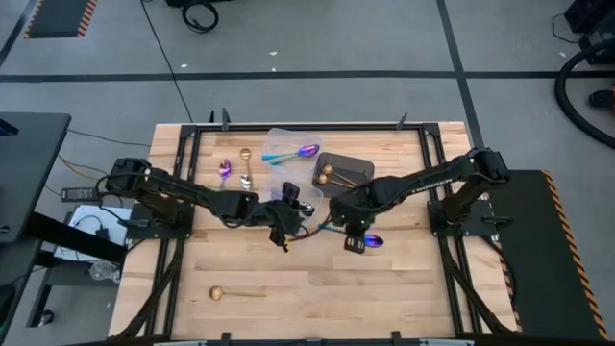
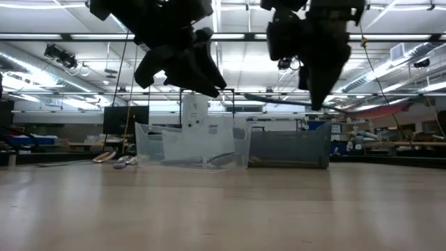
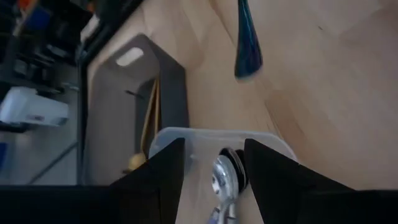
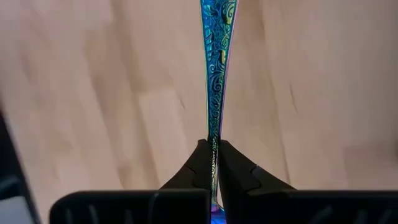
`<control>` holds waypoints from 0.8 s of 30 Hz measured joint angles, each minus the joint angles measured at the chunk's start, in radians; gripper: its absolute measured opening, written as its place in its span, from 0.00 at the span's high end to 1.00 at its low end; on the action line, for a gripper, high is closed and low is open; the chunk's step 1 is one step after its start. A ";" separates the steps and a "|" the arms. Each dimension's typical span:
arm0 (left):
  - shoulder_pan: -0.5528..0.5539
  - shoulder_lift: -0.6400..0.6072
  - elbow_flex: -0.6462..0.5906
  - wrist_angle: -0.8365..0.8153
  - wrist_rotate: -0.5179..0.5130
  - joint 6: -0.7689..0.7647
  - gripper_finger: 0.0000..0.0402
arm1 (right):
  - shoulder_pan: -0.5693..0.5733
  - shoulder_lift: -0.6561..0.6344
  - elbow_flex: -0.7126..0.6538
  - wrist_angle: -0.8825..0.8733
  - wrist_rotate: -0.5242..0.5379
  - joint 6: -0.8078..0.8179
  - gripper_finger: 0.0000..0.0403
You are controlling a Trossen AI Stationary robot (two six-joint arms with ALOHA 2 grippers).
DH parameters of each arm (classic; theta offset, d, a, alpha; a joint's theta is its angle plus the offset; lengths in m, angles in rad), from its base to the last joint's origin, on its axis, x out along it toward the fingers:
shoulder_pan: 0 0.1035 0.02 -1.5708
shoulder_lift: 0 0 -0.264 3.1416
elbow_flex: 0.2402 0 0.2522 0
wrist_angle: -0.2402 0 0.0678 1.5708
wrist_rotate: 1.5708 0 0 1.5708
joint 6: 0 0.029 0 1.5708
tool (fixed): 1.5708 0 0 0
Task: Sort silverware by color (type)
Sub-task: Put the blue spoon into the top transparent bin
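My right gripper (image 1: 356,240) is shut on an iridescent purple-blue spoon with a teal handle (image 4: 215,68) above the table's middle. The spoon's bowl (image 1: 376,241) shows beside the gripper. My left gripper (image 1: 284,221) is open over a small clear tub (image 3: 205,134). A silver spoon's bowl (image 3: 222,174) lies in that tub and shows between the fingers. Another teal-handled spoon (image 1: 294,152) lies in the far clear tub. Gold spoons (image 1: 332,173) lie in the dark bin (image 1: 359,169). Loose purple (image 1: 225,168), gold (image 1: 245,154) and silver (image 1: 246,180) spoons lie at the far left, and a gold one (image 1: 229,292) lies near the front. My right gripper pinches the spoon's slim handle (image 4: 214,140) between its two fingertips, at the part near the bowl. The fingers come from above, pointing down. The spoon hangs about level (image 2: 279,103), clear of the table, with its teal end reaching away from the fingers.
The far clear tub (image 1: 279,139) and the dark bin stand at the table's far middle, and they show side by side in the low view (image 2: 191,143). Bare wood (image 1: 404,288) lies at the near right. The two grippers are close together.
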 joint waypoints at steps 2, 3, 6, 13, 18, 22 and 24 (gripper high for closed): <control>-0.012 0.000 0.000 0.022 -0.009 0.025 0.58 | -0.016 0.000 0.000 0.048 -0.041 -0.010 0.96; -0.018 0.000 0.000 0.026 -0.010 0.040 0.58 | -0.024 0.000 0.000 0.069 -0.064 -0.011 0.96; -0.032 0.000 0.000 0.035 -0.011 0.055 0.59 | -0.045 0.000 0.000 0.115 -0.122 -0.010 0.96; -0.044 0.000 0.000 0.047 -0.011 0.048 0.59 | -0.093 0.000 0.000 0.160 -0.181 0.024 0.96; -0.043 0.000 0.000 0.055 -0.012 0.051 0.59 | -0.120 0.000 0.000 0.174 -0.194 0.025 0.96; -0.043 0.000 0.000 0.055 -0.012 0.051 0.59 | -0.130 0.000 0.000 0.227 -0.244 0.024 0.96; -0.044 0.000 0.000 0.055 -0.012 0.066 0.59 | -0.131 0.000 0.000 0.245 -0.256 0.024 0.96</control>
